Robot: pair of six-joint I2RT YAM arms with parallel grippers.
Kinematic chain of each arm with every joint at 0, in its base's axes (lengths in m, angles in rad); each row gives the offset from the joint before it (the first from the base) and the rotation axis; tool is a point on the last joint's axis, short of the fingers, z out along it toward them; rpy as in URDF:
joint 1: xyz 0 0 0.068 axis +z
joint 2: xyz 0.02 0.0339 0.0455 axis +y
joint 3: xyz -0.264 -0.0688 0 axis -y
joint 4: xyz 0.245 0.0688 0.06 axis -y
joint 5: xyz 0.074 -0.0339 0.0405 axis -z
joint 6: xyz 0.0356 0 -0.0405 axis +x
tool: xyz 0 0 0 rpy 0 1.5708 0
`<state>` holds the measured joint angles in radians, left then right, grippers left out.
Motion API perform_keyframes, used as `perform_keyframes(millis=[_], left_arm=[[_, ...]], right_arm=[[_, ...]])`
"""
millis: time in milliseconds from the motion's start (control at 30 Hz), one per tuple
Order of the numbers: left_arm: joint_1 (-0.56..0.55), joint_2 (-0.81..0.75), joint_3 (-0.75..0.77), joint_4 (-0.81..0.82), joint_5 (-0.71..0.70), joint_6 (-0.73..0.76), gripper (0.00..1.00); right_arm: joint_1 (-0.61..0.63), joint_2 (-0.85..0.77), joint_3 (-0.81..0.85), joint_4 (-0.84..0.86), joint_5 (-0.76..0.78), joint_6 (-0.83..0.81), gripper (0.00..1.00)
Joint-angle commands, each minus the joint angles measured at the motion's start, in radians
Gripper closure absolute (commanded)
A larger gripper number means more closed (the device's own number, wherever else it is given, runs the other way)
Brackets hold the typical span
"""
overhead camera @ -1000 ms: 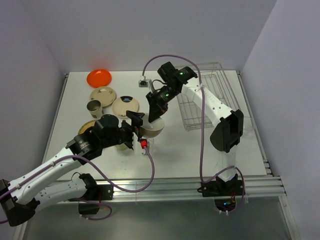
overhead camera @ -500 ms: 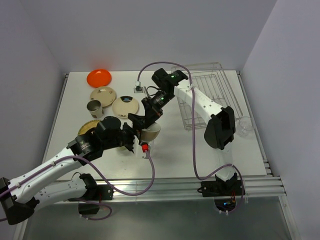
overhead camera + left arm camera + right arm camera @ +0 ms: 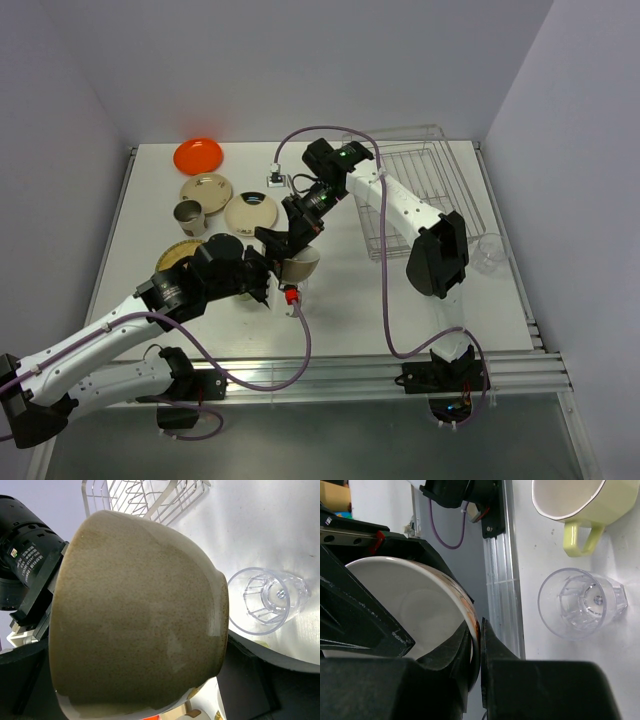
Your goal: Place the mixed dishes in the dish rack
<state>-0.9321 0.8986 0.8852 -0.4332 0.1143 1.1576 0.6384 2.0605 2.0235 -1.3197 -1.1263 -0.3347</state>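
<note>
Clamped only on its rim, the right gripper (image 3: 477, 630) holds the bowl (image 3: 302, 262) tilted left of the rack (image 3: 430, 190), beside the wide-open left gripper (image 3: 272, 278); such a thin pinch could let it slip.

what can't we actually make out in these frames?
Top view: cream bowl mostly covered by the left gripper and right gripper; lifted or on the table, can't tell.
Left wrist view: the bowl fills the middle of the frame, the fingers showing on both sides; whether they touch it is unclear.
Top view: woven plate mostly under the left arm.
Right wrist view: mug cut off by the top edge.
</note>
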Motion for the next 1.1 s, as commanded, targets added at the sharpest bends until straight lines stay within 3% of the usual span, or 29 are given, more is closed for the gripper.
perform_keyframes(millis=[0, 500, 800, 1067], left_arm=[[-0.005, -0.006, 0.004, -0.01, -0.014, -0.001, 0.01], [-0.008, 0.029, 0.026, -0.016, 0.008, -0.001, 0.07], [-0.016, 0.031, 0.011, 0.021, -0.03, -0.039, 0.01], [-0.017, 0.037, 0.012, -0.013, -0.039, -0.048, 0.16]], right_arm=[[0.007, -0.025, 0.043, -0.049, -0.058, 0.013, 1.0], [0.015, -0.031, 0.017, -0.033, -0.026, 0.016, 1.0], [0.024, -0.046, 0.004, -0.021, 0.003, 0.019, 1.0], [0.027, -0.048, 0.003, -0.023, 0.022, 0.019, 1.0]])
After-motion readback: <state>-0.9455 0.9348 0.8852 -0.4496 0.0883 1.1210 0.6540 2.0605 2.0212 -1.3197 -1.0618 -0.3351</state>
